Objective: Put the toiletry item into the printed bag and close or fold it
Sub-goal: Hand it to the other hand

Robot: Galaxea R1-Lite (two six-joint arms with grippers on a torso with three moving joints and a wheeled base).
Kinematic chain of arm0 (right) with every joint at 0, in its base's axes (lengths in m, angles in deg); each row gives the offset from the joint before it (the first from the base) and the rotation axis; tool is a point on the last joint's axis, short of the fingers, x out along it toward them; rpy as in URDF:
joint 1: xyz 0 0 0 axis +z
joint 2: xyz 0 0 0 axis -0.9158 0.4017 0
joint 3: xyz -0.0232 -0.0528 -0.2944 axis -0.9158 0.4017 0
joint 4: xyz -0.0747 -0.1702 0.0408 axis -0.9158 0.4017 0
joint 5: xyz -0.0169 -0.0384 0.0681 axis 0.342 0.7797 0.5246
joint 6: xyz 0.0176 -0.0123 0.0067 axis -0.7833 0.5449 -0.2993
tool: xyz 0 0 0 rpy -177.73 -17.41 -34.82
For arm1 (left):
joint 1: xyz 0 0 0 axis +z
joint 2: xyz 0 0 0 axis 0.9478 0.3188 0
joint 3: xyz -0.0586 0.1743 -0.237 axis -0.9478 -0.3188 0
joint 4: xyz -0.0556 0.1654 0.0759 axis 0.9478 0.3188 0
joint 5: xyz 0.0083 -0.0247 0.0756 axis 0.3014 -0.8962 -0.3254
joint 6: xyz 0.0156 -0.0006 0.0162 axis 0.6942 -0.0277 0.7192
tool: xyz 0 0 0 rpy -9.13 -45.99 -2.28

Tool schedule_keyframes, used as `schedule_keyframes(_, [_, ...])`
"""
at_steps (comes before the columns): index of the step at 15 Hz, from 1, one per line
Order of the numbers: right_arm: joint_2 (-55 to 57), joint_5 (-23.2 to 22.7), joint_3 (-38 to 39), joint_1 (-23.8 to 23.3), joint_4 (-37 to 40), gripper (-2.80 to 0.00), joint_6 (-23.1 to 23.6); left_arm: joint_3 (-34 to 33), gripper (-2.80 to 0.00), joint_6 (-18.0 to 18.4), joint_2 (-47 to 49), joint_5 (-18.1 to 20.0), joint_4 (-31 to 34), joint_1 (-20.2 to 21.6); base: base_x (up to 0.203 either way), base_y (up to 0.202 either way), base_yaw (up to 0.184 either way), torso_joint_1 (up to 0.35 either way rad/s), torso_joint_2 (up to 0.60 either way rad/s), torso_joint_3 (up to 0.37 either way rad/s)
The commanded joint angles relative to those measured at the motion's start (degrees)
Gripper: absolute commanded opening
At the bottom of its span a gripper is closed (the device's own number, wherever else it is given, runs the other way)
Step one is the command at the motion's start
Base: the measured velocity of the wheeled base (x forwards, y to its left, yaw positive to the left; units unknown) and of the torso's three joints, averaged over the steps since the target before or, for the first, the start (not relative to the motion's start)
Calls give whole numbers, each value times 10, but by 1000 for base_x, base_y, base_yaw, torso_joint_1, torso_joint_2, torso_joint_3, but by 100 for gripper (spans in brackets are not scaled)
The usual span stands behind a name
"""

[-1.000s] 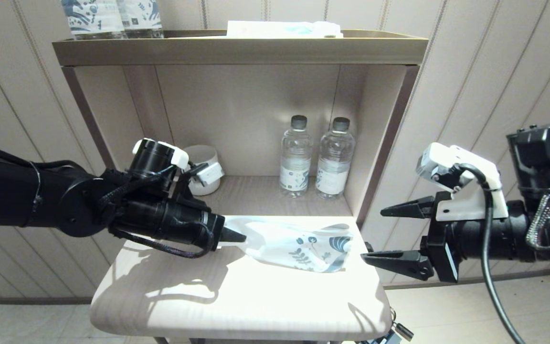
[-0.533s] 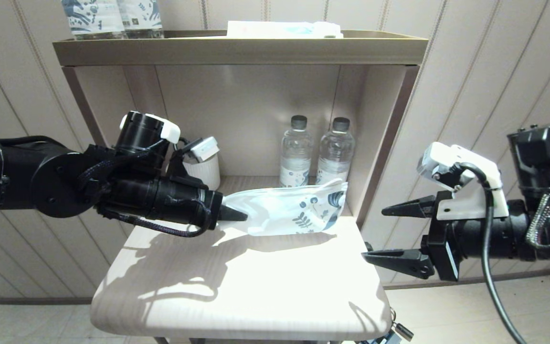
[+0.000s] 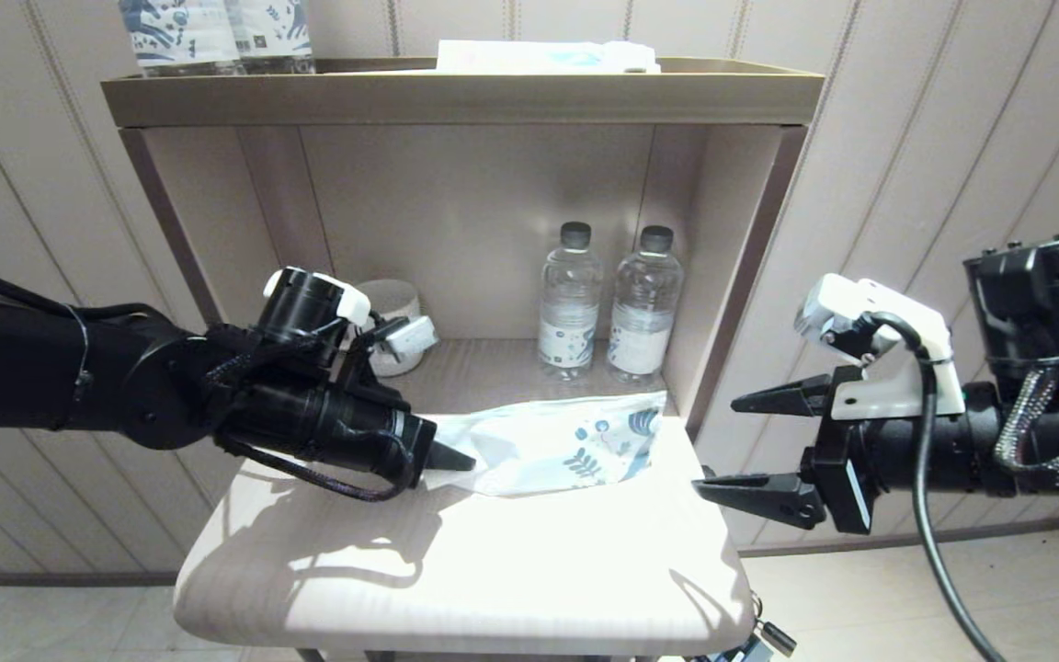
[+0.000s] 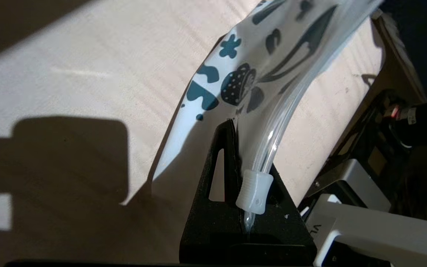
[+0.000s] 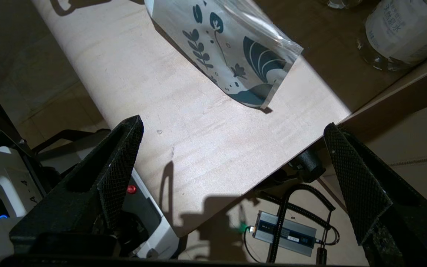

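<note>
left gripper [image 3: 456, 457] jaws pinch the printed bag [image 3: 552, 443], resting on the table; right gripper [image 3: 739, 444] spread.

The left arm reached in from the left, its forearm roughly level and angled toward the middle. Its left gripper [image 3: 451, 456] pointed inward with the black fingers [image 4: 225, 163] pressed together, pinched on a strip of thin plastic. The right arm came in from the right at about the same height, forearm near level. Its right gripper [image 3: 750, 443] faced the left one, well apart from it, jaws spread wide, one finger above the other, holding nothing.
</note>
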Motion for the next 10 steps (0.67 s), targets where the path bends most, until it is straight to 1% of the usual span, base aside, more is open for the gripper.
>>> schedule_keyframes(1, [5, -1, 1, -1, -2, 0, 2, -2, -280, 1, 15, 2, 1, -1, 0, 0, 0, 0, 0, 0])
schedule_keyframes(6, [7, -1, -1, -3, -2, 0, 2, 20, -280, -4, -23, -1, 6, -2, 0, 0, 0, 0, 0, 0])
schedule_keyframes(8, [6, -1, -4, -3, -1, 0, -3, 30, -280, -10, -49, -2, 17, -2, 0, 0, 0, 0, 0, 0])
schedule_keyframes(10, [4, -9, -6, -3, -1, 0, -17, 41, -280, -20, -74, -1, 42, -2, 0, 0, 0, 0, 0, 0])
